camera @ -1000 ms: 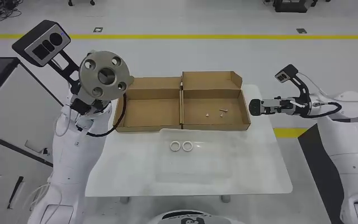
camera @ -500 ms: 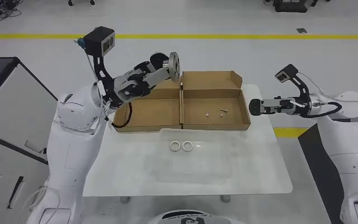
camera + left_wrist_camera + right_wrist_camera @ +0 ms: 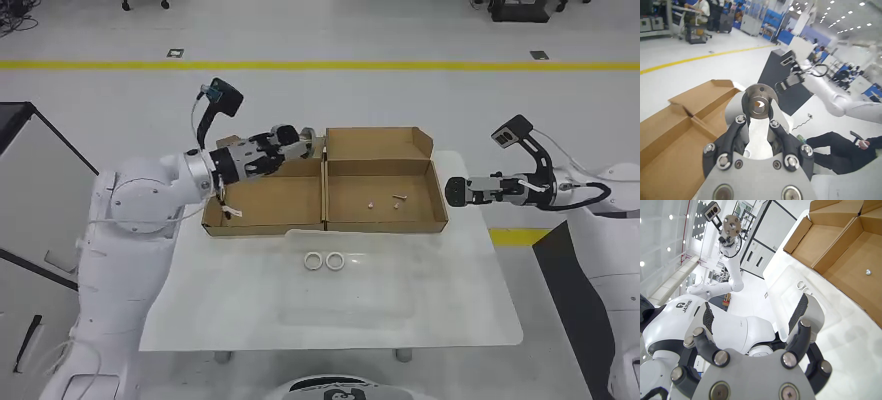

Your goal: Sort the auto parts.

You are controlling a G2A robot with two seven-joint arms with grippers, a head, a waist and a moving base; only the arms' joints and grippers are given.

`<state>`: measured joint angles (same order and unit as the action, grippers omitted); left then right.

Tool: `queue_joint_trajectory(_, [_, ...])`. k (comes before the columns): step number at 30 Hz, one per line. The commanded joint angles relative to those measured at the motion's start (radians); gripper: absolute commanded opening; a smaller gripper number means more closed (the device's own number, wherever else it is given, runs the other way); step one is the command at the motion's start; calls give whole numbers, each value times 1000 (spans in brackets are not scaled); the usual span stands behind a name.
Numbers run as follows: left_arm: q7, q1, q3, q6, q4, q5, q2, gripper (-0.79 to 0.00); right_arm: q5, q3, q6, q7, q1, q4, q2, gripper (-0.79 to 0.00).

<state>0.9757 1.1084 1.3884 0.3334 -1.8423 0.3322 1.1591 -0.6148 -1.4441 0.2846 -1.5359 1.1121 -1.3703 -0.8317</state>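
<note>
The left gripper fingers clamp the hub of the steel flange, held above the left box's rear wall. Flange: judged heavy, rigid, slick; grip at the hub. The right box, adjoining the left box, holds three small parts. Right gripper, well right of the left box: fingers wide.

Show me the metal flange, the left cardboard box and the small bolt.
metal flange (image 3: pixel 753 91): left wrist view, its plate above the bore.
left cardboard box (image 3: pixel 265 200): top view, its bare floor.
small bolt (image 3: pixel 397 197): top view, its middle.
</note>
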Motion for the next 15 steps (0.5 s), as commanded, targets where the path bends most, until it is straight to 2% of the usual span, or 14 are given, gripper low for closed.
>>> queue_joint_trajectory(1, [36, -16, -11, -26, 3, 77, -4, -785, 0, 0, 0, 0, 0, 0, 0, 0])
queue_joint_trajectory(7, [77, -100, -88, -53, 83, 232, -6, -785, 0, 0, 0, 0, 0, 0, 0, 0])
queue_joint_trajectory(15, [110, -294, -311, -29, 343, 389, 23, -785, 0, 0, 0, 0, 0, 0, 0, 0])
